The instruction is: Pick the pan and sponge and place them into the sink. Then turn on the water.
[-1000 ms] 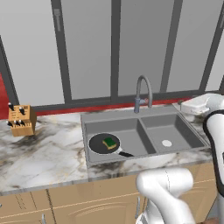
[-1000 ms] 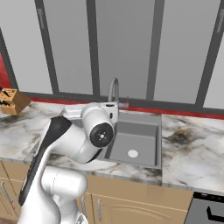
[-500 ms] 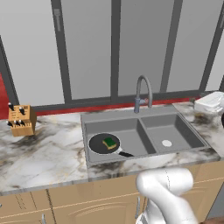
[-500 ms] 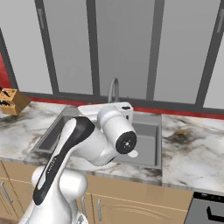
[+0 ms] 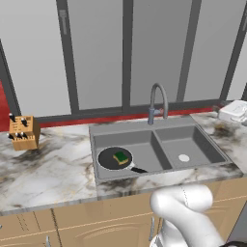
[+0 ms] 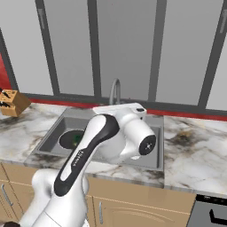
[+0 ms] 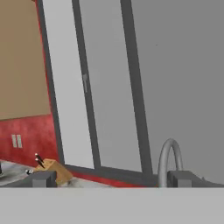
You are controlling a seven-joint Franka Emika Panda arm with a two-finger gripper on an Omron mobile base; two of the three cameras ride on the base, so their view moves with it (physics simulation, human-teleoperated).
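The dark pan (image 5: 110,159) lies in the left basin of the grey sink (image 5: 126,127), its short handle pointing toward the front right. The green sponge (image 5: 121,157) rests inside the pan. The curved faucet (image 5: 157,102) stands behind the basins, and no water shows at its spout. From the right base view, my arm covers most of the sink (image 6: 52,136), leaving part of the pan (image 6: 70,138) visible. My gripper (image 7: 111,179) is open, its fingertips (image 7: 44,178) wide apart with nothing between them, facing the faucet (image 7: 169,158) and the window.
A wooden knife block (image 5: 23,132) stands on the marble counter at the left. A white part of my arm shows at the left base view's far right. A dark stain (image 6: 185,135) marks the counter right of the sink. Window panels rise behind the sink.
My arm has swung rightward, still showing at the right edge of the left base view and crossing the sink in the right base view. Pan and sponge have stayed put.
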